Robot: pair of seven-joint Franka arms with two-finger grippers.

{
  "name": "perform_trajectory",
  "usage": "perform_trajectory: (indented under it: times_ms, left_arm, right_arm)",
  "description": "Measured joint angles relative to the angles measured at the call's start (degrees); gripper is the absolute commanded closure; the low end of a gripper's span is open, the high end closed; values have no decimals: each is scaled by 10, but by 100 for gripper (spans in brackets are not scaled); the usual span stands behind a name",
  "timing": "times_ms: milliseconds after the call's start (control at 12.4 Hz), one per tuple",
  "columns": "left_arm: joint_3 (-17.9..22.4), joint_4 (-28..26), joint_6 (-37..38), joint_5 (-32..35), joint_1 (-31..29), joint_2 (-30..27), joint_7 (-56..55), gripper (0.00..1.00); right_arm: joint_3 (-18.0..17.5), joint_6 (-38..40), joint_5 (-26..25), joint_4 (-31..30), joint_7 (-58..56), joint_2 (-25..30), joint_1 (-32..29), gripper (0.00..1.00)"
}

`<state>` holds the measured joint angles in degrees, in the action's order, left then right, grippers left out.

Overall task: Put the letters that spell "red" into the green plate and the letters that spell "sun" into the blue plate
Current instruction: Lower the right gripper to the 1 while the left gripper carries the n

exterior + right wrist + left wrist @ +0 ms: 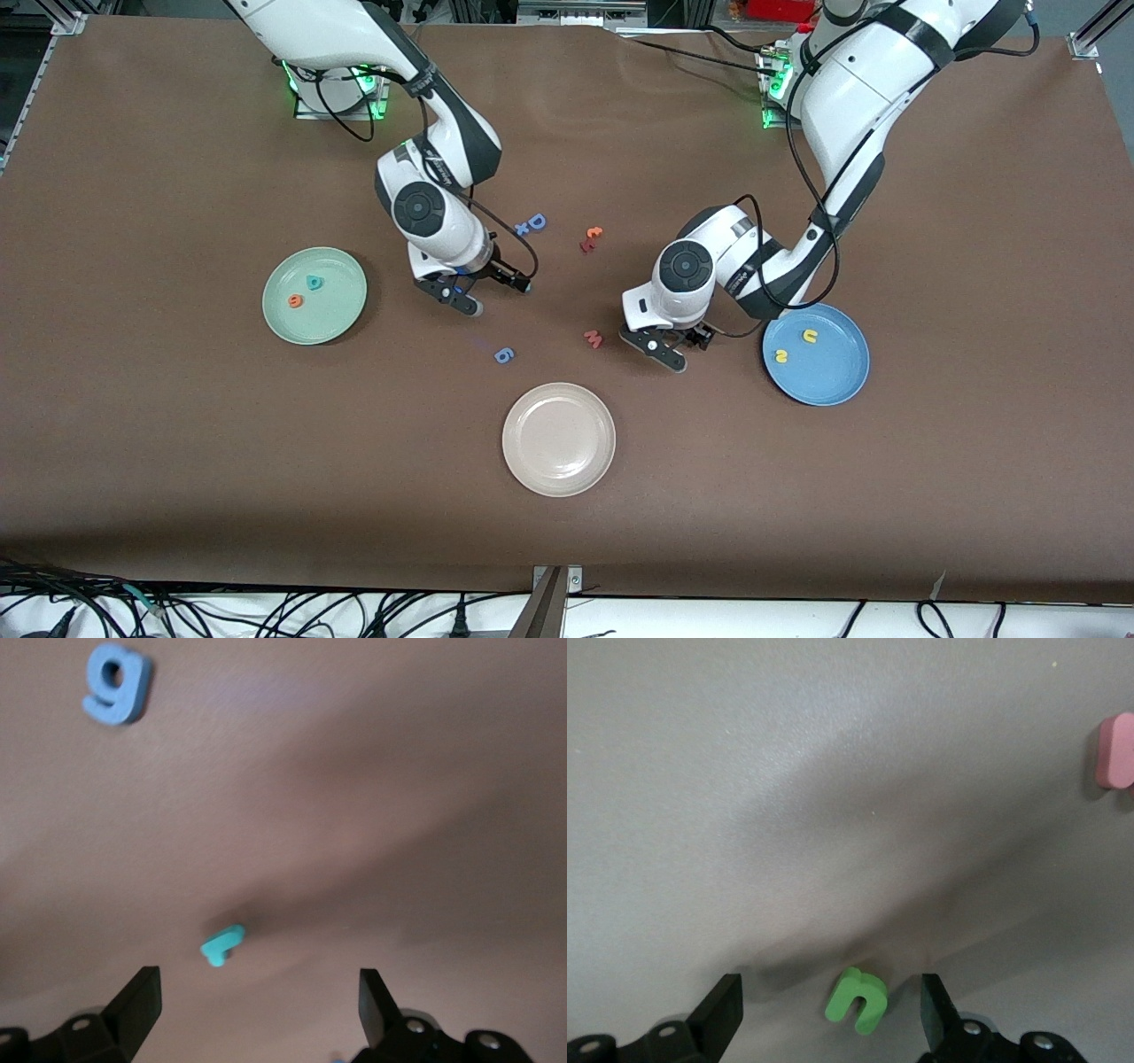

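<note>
The green plate (341, 266) holds an orange "e" (295, 301) and a teal "d" (314, 283). In the blue plate (833, 381) lie a yellow "u" (809, 335) and a yellow "s" (780, 355). My left gripper (831, 1010) is open, low over the table between the pink "w" and the blue plate. The olive-green "n" (858, 999) lies flat between its fingers, with a gap on each side. My right gripper (257, 1001) hangs open over the table beside the green plate. The small teal "r" (221, 944) lies just ahead of its fingertips.
A beige plate (558, 439) stands nearest the front camera. Loose on the cloth are a pink "w" (593, 338), a blue "6"-shaped letter (504, 355), a blue "D" (536, 221) and orange letters (592, 237).
</note>
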<state>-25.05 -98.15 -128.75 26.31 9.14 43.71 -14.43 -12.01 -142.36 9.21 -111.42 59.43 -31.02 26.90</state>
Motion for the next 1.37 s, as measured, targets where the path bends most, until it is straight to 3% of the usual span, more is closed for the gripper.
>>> perform_trajectory:
  times_ms: [161, 321, 562, 643, 723, 1205, 1366]
  left_arm:
    - [-1, 1, 0, 0, 0, 1, 0, 57]
    - [-5, 3, 0, 0, 1, 1, 0, 77]
    - [-5, 9, 2, 0, 1, -1, -1, 83]
    - [-3, 9, 2, 0, 1, -1, -1, 83]
    - [-3, 9, 2, 0, 0, -1, -1, 83]
    - [-2, 23, 24, 0, -15, -13, -1, 83]
    - [-2, 30, 56, 0, -24, -37, 2, 83]
  right_arm:
    - [0, -31, 0, 12, 5, -22, 14, 2]
    - [0, -51, -3, 15, 4, -39, 23, 12]
    - [1, -54, -48, 17, 4, -48, 26, 14]
    - [2, -54, -55, 17, 4, -49, 26, 22]
    - [2, -54, -58, 17, 4, -51, 26, 23]
    - [3, -53, -66, 19, 3, -52, 26, 61]
    - [3, -54, -72, 19, 3, -52, 26, 81]
